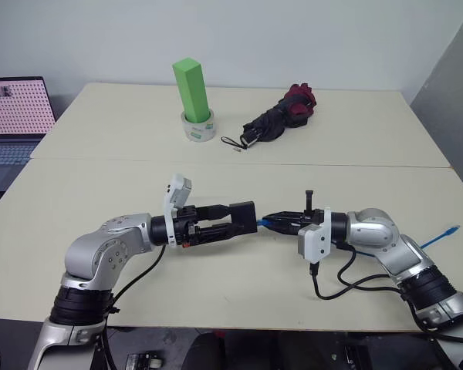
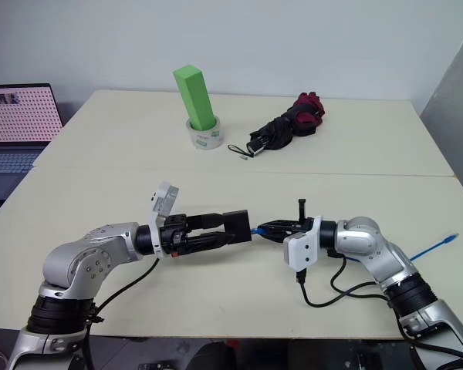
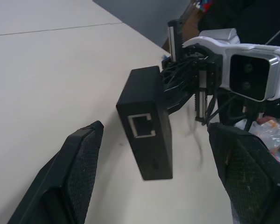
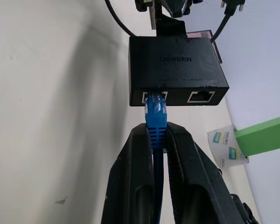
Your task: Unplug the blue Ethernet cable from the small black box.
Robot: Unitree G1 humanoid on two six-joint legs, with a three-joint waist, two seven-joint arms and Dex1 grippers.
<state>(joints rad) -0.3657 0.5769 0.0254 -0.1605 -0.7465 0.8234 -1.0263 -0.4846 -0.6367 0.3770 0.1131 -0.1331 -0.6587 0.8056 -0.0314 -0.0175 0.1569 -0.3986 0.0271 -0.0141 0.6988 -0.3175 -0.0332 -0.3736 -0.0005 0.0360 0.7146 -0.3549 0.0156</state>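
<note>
The small black box (image 1: 243,215) hangs in the air above the table's front part. The blue Ethernet cable (image 4: 156,115) is plugged into one of the two ports on the box's side. My right gripper (image 1: 272,221) is shut on the cable just behind the plug and points left. The cable's free end (image 1: 449,230) lies on the table at the right. From the left, my left gripper (image 1: 228,218) faces the box, open wide. Its fingers (image 3: 79,172) stand on either side of the box's (image 3: 147,135) near end, with a gap on each side.
A green block (image 1: 191,86) stands in a tape roll (image 1: 199,128) at the back middle. A folded black-and-red umbrella (image 1: 282,116) lies to its right. A laptop (image 1: 11,116) sits at the far left. My right arm's black cable (image 1: 332,285) loops near the table's front edge.
</note>
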